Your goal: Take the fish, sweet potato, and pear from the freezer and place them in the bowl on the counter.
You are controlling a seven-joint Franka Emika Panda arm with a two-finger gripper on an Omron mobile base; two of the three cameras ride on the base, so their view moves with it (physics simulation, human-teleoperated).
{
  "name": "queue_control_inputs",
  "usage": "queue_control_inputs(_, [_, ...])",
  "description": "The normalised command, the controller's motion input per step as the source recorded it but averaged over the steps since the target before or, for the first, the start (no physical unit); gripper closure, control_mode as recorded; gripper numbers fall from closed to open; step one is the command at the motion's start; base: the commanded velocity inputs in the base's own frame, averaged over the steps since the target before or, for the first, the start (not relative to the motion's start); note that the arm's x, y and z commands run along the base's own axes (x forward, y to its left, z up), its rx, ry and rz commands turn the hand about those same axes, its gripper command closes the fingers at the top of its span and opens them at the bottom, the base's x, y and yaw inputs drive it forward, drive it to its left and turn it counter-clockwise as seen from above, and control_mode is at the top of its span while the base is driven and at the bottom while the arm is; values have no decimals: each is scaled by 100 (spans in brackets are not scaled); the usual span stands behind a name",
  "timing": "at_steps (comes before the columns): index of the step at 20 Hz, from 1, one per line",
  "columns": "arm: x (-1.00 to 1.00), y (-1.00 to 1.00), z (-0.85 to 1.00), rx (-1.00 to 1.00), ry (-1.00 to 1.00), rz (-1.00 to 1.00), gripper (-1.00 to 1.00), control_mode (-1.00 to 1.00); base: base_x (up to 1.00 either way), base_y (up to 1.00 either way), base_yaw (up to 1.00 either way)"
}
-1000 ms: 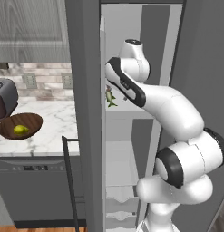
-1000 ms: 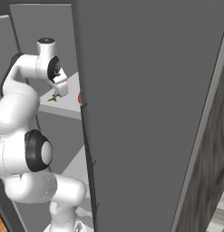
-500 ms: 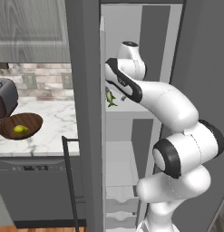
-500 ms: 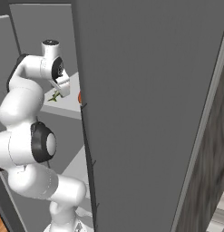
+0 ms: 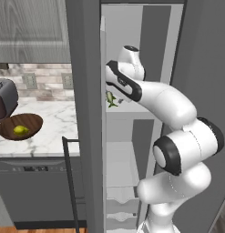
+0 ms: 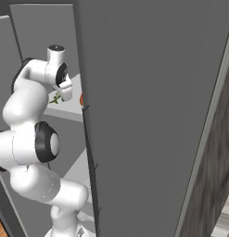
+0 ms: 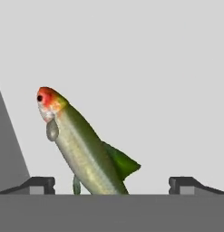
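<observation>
My arm has swung closer to the fish (image 7: 84,149) on the freezer (image 5: 84,68) shelf. My pincer (image 7: 111,183) is spread wide around it, pinching nothing, so the grab comes next.

A rendered home kitchen, judging by the fittings: white marble counter (image 5: 54,132) veined grey over grey cabinets, tiled backsplash with wall outlets, wood-grain wall cabinet (image 5: 32,29) above. Toaster (image 5: 4,98) beside a brown wooden bowl (image 5: 20,126). Tall dark freezer (image 5: 132,113) standing open, white shelves inside. Possibly a dishwasher front under the counter.
</observation>
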Motion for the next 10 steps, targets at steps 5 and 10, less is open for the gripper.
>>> queue_control_inputs(5, [35,24,-1,0,0,0,-100,-100,0,0,0])
queue_control_inputs(10, [30,10,-9,0,1,0,-100,-100,0,0,0])
